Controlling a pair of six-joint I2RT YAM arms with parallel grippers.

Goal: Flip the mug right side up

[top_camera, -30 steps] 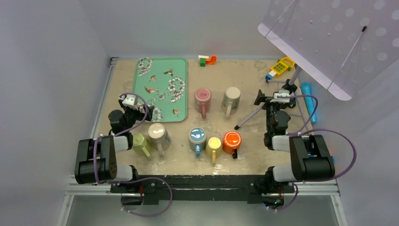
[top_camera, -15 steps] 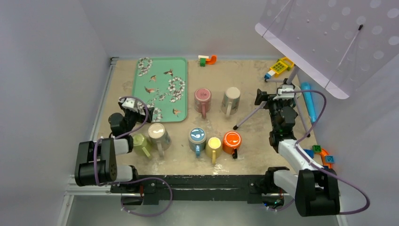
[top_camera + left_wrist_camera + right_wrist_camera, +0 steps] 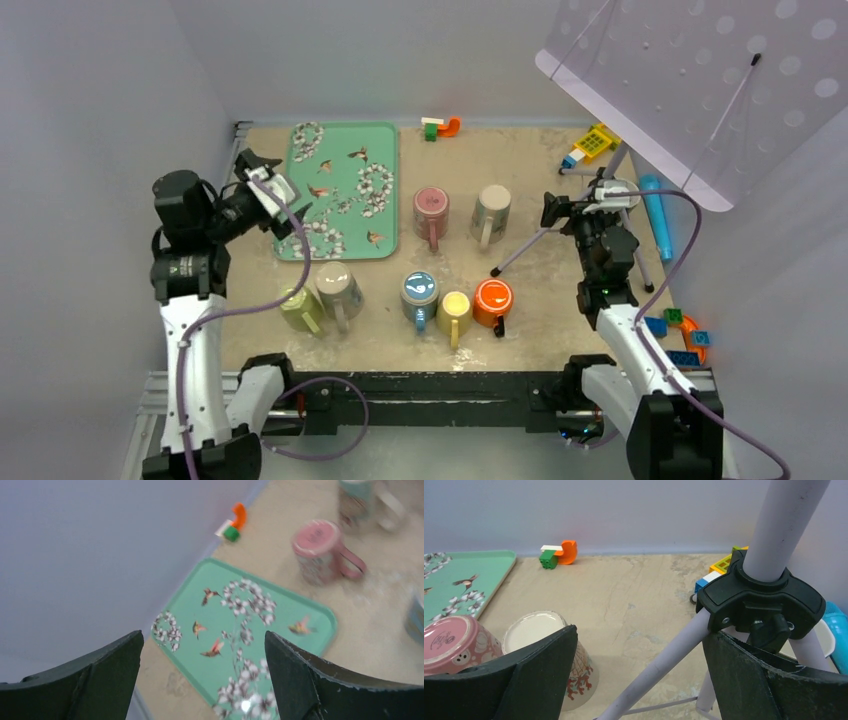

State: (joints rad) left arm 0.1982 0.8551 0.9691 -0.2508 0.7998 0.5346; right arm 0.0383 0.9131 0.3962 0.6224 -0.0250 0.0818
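Beneath the left gripper (image 3: pixel 201 640), a mint-green tray (image 3: pixel 280 607) patterned with hummingbirds and white blossom sprays; just left of the right gripper (image 3: pixel 639 635), a pink mug (image 3: pixel 451 647) and a cream mug (image 3: pixel 549 655) with red floral print; to its front-left, a blue mug (image 3: pixel 419 290), a yellow mug (image 3: pixel 455 304) and an orange mug (image 3: pixel 493 296); close at its right, a tripod (image 3: pixel 769 595) with a black hub and pale lilac legs.

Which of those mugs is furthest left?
The olive-green mug, at the front row's left end beside the tan mug; every other mug stands further right.

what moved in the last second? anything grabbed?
The black left gripper lifted and swung back-left, from the green floral tray's near-left corner to its left edge. The black right gripper stayed beside the white tripod while its arm unfolded upward. Both open, nothing grasped. The seven ceramic mugs and the tray are unmoved.
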